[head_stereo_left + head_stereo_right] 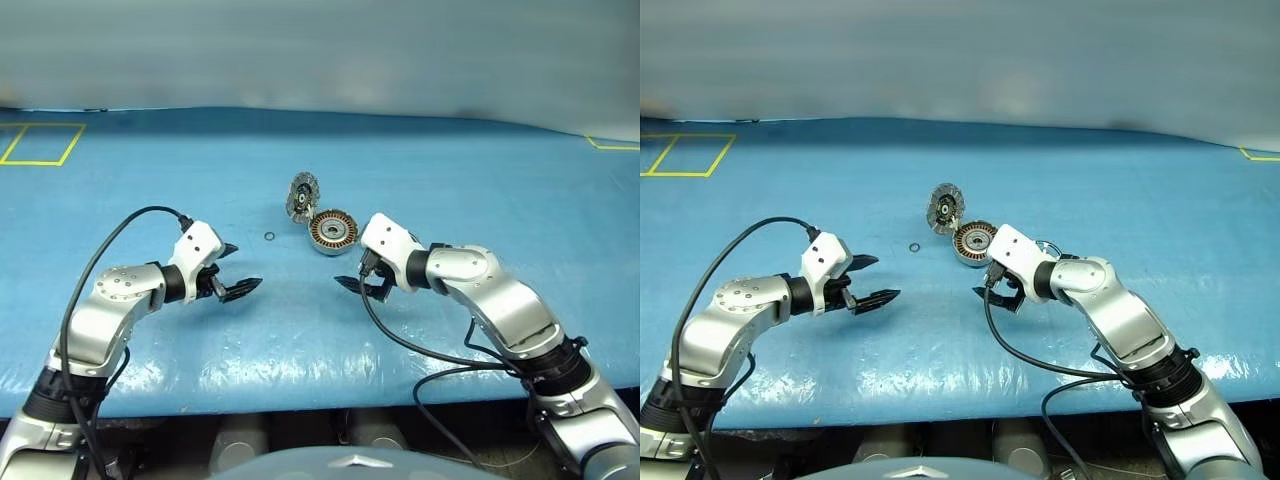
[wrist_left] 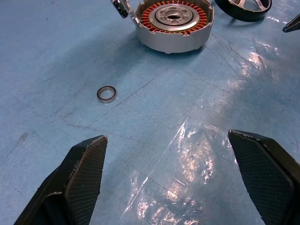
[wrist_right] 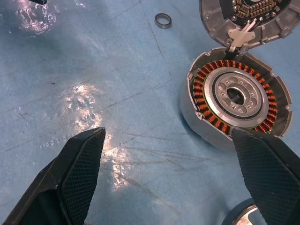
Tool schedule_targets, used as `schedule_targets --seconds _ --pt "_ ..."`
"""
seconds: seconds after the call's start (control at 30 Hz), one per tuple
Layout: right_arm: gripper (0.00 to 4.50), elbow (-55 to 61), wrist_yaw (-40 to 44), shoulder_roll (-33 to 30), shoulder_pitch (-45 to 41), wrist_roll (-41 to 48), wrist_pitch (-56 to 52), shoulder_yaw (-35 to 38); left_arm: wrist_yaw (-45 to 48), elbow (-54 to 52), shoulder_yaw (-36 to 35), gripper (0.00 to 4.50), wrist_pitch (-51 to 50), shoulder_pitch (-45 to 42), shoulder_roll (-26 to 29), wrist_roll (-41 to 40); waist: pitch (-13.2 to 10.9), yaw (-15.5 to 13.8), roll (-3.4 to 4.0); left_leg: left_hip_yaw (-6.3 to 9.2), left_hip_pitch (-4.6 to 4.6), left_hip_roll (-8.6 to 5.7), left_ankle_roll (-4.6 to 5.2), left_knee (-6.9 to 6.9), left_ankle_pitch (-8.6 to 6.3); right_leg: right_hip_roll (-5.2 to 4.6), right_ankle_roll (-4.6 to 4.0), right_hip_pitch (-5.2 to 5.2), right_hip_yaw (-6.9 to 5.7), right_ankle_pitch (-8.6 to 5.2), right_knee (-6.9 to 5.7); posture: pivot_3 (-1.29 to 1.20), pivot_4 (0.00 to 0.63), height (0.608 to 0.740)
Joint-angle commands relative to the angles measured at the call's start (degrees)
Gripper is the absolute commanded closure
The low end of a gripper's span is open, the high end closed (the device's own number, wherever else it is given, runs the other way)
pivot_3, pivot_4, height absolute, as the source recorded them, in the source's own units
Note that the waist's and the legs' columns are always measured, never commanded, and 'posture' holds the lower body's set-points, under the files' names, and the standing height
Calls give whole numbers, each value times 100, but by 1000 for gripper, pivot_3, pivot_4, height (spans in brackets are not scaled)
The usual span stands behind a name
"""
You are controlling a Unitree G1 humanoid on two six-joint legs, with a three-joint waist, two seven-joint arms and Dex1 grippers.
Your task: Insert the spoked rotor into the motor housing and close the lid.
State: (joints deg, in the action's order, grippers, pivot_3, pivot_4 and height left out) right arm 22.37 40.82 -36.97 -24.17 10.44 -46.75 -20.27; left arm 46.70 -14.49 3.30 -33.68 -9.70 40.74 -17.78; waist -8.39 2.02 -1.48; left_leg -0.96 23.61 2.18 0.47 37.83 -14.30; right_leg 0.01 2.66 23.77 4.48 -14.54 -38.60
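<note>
Jaws of both grippers, left (image 1: 238, 270) and right (image 1: 362, 279), gape wide, empty.

Blue glossy table cover (image 1: 300, 340), yellow taped rectangle (image 1: 40, 144) at far corner, pale wall (image 1: 320, 50) behind

I'm scanning every view for lettering and I find none I can read: no label, brand or number on any part, and the yellow lines (image 1: 40, 144) at the upper left of the head view form only an outlined box.
</note>
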Motion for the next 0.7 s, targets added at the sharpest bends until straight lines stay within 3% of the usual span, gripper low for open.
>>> schedule_targets --seconds 0.03,0.2,0.7 --pt "0 23 151 9 -211 79 -54 103 91 -98 -48 15 122 -9 53 2 -1 3 0 0 0 0 0 1 0 0 0 0 0 0 0 0 150 740" --pt "0 -156 11 477 -311 554 -710 549 152 -176 -69 15 136 135 52 -30 -2 5 1 5 -1 2 0 3 0 3 1 -3 -4 1 -3 0 150 740" --pt "0 -291 -270 634 -454 604 -963 562 111 -287 -167 15 87 294 57 -77 -10 -2 13 42 7 -4 0 10 0 -10 3 -5 -26 3 -5 0 150 740"
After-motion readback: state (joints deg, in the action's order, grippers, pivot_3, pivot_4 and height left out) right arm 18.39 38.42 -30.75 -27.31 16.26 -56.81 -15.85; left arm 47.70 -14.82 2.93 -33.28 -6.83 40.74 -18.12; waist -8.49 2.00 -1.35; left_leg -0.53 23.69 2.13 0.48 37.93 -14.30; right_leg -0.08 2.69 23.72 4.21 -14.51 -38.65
